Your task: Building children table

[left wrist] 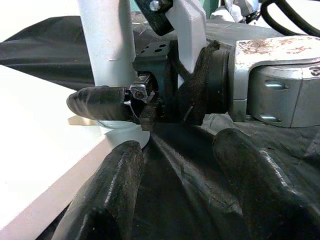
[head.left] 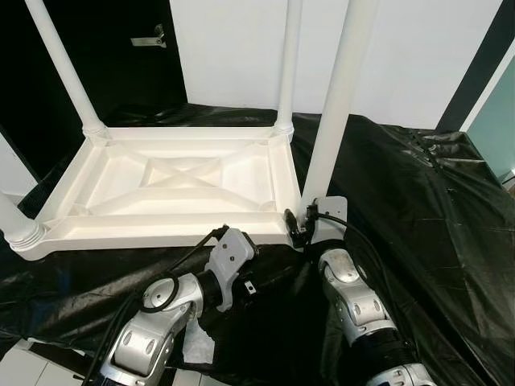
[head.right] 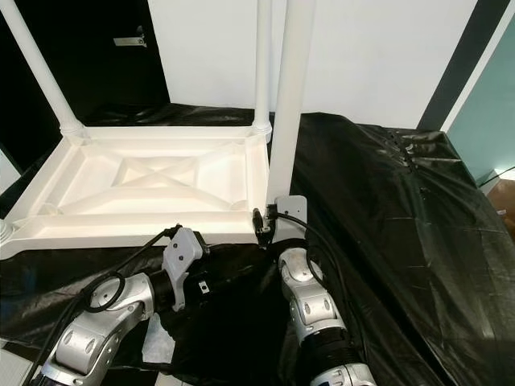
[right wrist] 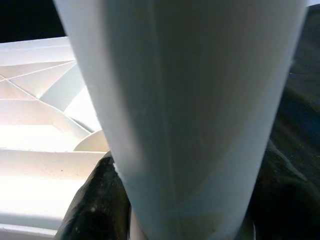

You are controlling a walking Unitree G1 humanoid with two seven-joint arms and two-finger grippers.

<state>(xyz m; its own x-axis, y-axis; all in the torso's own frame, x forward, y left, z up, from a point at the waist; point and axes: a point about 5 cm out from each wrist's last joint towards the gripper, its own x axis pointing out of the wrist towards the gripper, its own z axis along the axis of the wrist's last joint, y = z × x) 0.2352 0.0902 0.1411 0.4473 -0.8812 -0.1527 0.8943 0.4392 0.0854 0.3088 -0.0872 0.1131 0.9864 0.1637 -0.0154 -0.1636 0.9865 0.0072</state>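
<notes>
Right gripper (head.left: 304, 227) is clamped on the upright white plastic table leg (head.left: 334, 112) at the upturned white tabletop (head.left: 181, 189)'s 4 o'clock corner, seemingly seated. Left gripper (left wrist: 175, 195), fingers apart, waits just beside.

The setting looked like a bare indoor room arranged as a makeshift assembly area rather than a furnished living space. A crinkled black plastic sheet (head.left: 418, 201) covered the work surface across the lower and right parts of the frame. A plain white wall (head.left: 418, 56) filled the upper centre, with a dark doorway or black panel (head.left: 121, 56) at the upper left carrying a small metal fitting (head.left: 150, 38). A black vertical strip (head.left: 479, 68) and a pale teal wall (head.left: 499, 129) stood at the far right. Pale flooring (head.left: 20, 366) showed at the lower left corner. An upturned white plastic table (head.left: 173, 189) lay on the sheet.
</notes>
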